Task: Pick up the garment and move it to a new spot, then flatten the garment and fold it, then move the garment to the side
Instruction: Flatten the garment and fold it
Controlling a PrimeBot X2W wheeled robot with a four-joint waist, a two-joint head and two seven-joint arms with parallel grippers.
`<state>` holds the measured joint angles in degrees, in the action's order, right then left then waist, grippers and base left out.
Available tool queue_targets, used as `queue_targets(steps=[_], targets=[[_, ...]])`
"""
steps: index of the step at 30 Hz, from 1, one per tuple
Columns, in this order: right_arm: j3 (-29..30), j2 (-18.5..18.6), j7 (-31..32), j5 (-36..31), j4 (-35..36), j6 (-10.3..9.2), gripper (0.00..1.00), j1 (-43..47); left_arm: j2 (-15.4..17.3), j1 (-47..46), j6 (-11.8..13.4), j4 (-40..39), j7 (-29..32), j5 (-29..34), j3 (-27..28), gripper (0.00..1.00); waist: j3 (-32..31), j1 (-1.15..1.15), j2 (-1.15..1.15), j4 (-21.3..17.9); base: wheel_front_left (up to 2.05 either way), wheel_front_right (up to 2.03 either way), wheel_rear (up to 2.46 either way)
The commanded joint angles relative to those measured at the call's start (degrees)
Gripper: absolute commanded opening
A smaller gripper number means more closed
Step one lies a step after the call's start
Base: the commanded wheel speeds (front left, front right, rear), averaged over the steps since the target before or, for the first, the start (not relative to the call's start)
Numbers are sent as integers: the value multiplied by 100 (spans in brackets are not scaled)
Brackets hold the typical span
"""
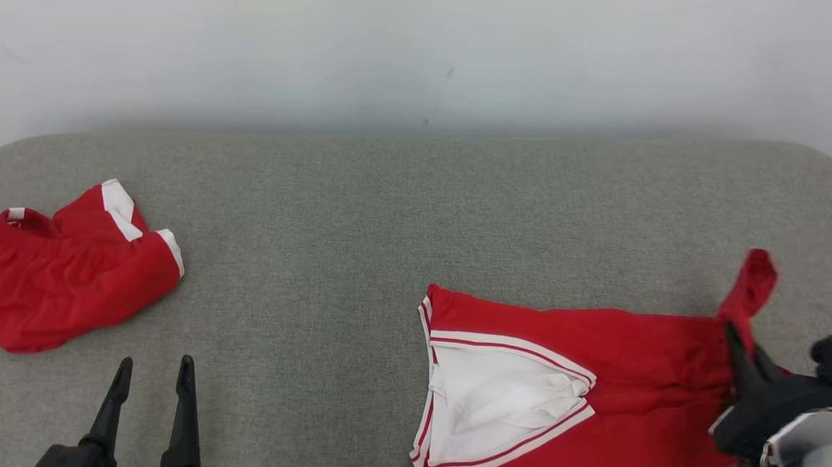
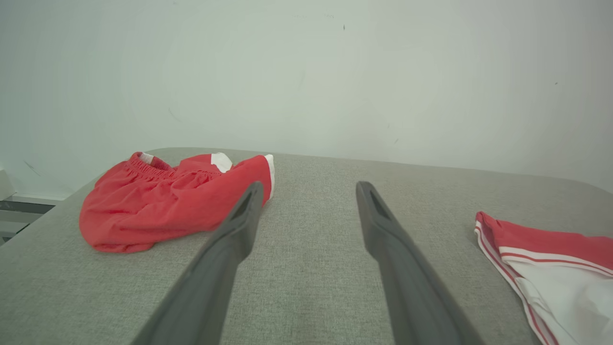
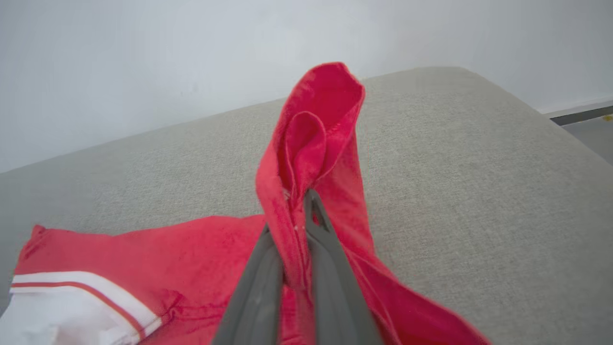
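Note:
The garment [image 1: 596,360] is red with white stripes and a white panel. It lies spread on the right part of the grey padded table [image 1: 388,210]. My right gripper [image 1: 735,336] is shut on the garment's right end and holds a red fold of it up off the table. In the right wrist view the pinched cloth [image 3: 316,120] rises above the closed gripper [image 3: 293,211]. My left gripper [image 1: 155,363] stands open over bare table at the lower left, holding nothing. The left wrist view shows the left gripper [image 2: 310,187] with its jaws wide apart and the garment's striped edge [image 2: 550,249] at the right.
A second red garment [image 1: 59,277] with white trim lies crumpled at the table's left end, also seen as a red heap [image 2: 163,206] just beyond my left finger. A pale wall runs behind the table. The table's rounded right edge [image 3: 565,134] lies close to my right gripper.

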<state>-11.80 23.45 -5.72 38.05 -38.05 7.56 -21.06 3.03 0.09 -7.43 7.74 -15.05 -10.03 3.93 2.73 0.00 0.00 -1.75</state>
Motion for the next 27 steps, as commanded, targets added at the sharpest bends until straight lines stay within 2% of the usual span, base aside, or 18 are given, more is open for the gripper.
queue_targets(steps=[1,8,13,19,27], targets=[[-87,-119,66,-50,147,-16,0,88,-15,81,1,5,-18,24,-1,100,-15,0,0,4,0,0,0],[-523,-705,441,-89,1114,-16,0,367,-15,90,-1,48,-18,-31,-100,100,-36,0,0,154,0,0,0],[-787,-1097,655,-179,1473,-16,0,600,-18,73,-1,85,-18,-58,-182,100,-23,0,0,293,0,0,0],[-1006,-1519,677,-251,1509,-16,0,600,-17,10,-2,141,-18,-92,-218,100,-26,0,0,380,0,0,0],[-1233,-1836,531,-248,1114,-16,0,463,-18,-88,-2,208,-18,-138,-300,100,-9,0,0,475,0,0,0]])
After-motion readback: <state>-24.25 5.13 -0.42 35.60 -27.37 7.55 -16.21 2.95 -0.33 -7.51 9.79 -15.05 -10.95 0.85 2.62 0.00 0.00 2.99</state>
